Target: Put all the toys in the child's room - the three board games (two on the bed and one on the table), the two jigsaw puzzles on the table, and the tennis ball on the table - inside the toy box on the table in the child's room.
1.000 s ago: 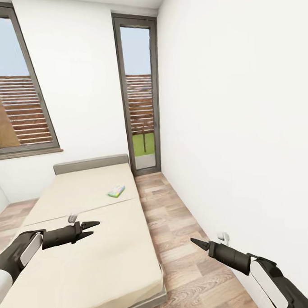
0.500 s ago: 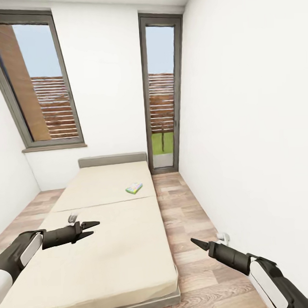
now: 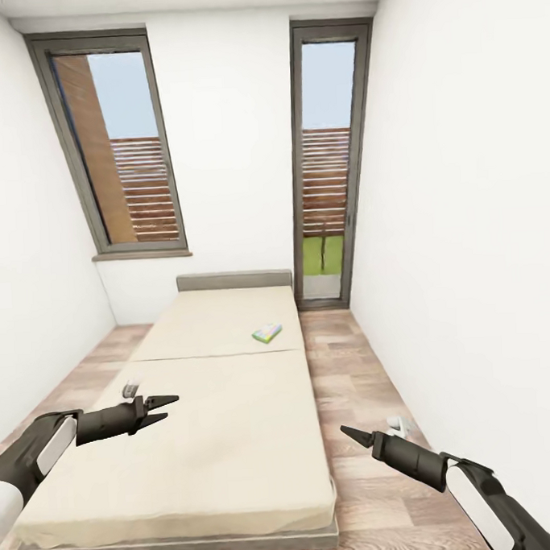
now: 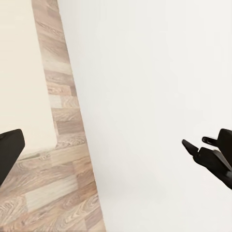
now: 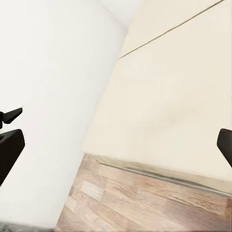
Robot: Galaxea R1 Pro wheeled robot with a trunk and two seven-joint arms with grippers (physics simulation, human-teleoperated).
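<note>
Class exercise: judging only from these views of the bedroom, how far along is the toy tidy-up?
Nothing looks done from these views. One board game lies on the bed. Left pincer and right pincer carry nothing. Picking that game up and boxing it is still ahead.

White-walled narrow room, wood-plank floor (image 3: 352,360), tall dark-framed window (image 3: 123,146) on the far wall ahead of the left claw, glazed door (image 3: 327,159) further right, slatted fence and grass outside, low beige bed (image 3: 225,390) with grey headboard beneath the left claw, even daylight
</note>
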